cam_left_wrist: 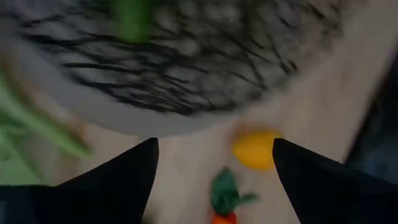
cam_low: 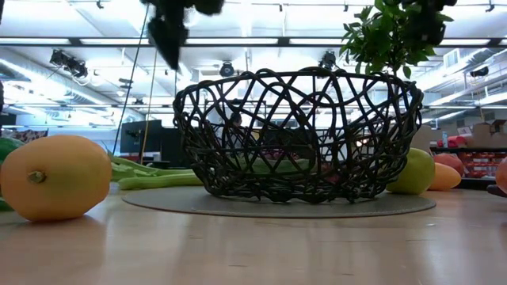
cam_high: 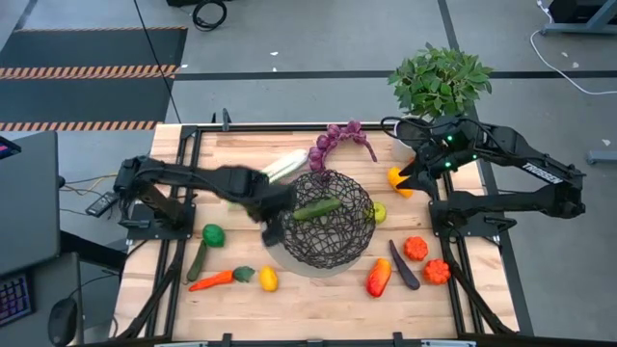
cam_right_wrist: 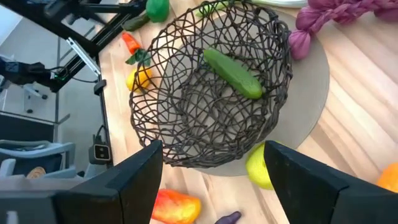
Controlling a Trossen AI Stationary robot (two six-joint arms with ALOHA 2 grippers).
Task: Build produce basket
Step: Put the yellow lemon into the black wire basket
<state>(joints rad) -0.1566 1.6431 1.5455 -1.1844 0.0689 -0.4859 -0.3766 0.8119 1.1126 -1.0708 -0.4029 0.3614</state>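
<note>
1. Table (cam_high: 318, 299): pale wood slats, both arms mounted at its sides
2. Basket (cam_high: 333, 241): dark wire bowl on a pale round base, at table centre. One cucumber (cam_high: 316, 208) lies inside it, tilted against the mesh
3. Left gripper (cam_high: 273, 220): at the basket's left rim, well above the table. Fingers spread wide, nothing between them. Its wrist view looks past the open fingers (cam_left_wrist: 121, 180) at the basket base, with a lemon (cam_left_wrist: 255, 149) and the carrot's green top beyond
4. Right gripper (cam_high: 410, 173): raised near the table's far right, beside the potted plant (cam_high: 439, 79). Fingers wide apart, empty
5. Loose produce, high view: braided purple onions (cam_high: 339, 140) and leek (cam_high: 281, 169) behind the basket; green pepper (cam_high: 213, 234), carrot (cam_high: 214, 280) and lemon at front left; aubergine (cam_high: 404, 265) and red and orange peppers at front right
6. View differences: right wrist view shows the cucumber (cam_right_wrist: 233, 73) clearly through the open top, and a yellow-green fruit (cam_right_wrist: 260, 168) touching the base. Low view shows the basket (cam_low: 301, 134) side-on with the lemon (cam_low: 54, 176) large in front; the cucumber there is barely readable through the mesh
</note>
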